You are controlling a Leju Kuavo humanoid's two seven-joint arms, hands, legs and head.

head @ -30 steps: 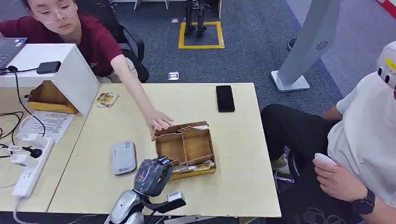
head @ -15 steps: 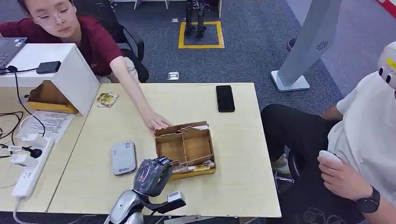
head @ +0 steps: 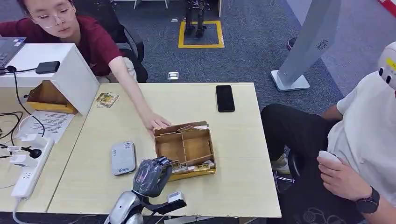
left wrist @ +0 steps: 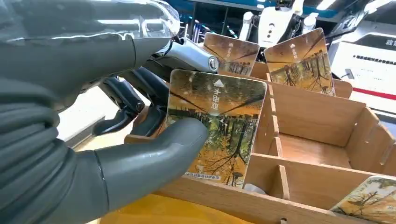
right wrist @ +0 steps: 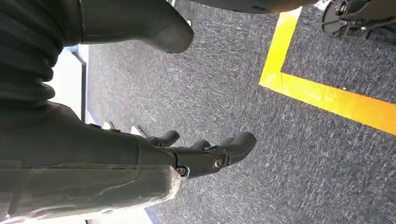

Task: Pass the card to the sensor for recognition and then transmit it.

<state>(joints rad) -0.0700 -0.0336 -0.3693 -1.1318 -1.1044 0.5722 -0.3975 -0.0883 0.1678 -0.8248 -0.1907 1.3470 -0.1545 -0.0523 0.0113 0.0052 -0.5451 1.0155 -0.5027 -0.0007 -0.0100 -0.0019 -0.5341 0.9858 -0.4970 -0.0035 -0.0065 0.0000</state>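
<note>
because the card (left wrist: 215, 123) stands upright in the near slot of the wooden box (head: 186, 148), the left hand (head: 150, 176) pinches it between thumb and fingers to draw it out, a person's hand (head: 156, 122) steadying the box, while the right hand (right wrist: 205, 151) hangs empty with fingers loosely apart.
</note>
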